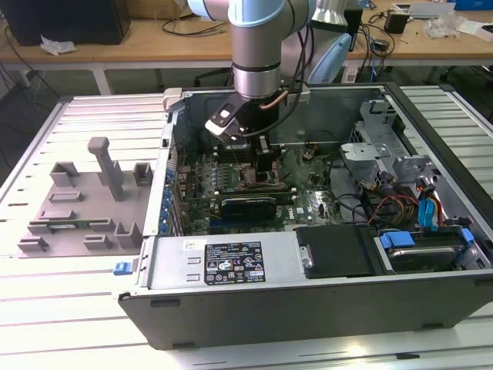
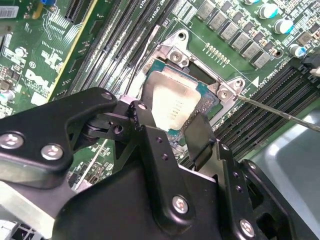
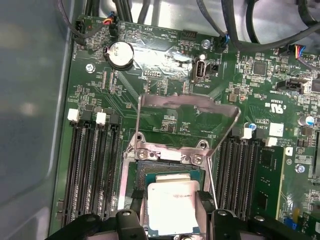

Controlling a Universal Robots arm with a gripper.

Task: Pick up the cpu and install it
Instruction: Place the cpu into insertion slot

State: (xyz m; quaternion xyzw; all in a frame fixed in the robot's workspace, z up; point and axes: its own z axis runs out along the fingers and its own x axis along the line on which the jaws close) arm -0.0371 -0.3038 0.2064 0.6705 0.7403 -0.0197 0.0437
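green motherboard [image 3: 165, 95] lies under the gripper [image 2: 171, 120], whose 2 fingers [image 2: 200, 137] pinch the cpu [image 2: 172, 100] by opposite edges, just over the open socket [image 3: 165, 152]. it looks light, stiff, slick-topped, probably fragile underneath; hold edges only.

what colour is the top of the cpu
The cpu top is silvery grey metal, clearest in the first wrist view.

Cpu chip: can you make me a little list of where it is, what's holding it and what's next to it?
thing: cpu, silvery square
held by: pincer, closed on two opposite edges
place: over the open socket; seated or not, cannot tell
socket bracket: swung up
neighbours: memory slots on both sides
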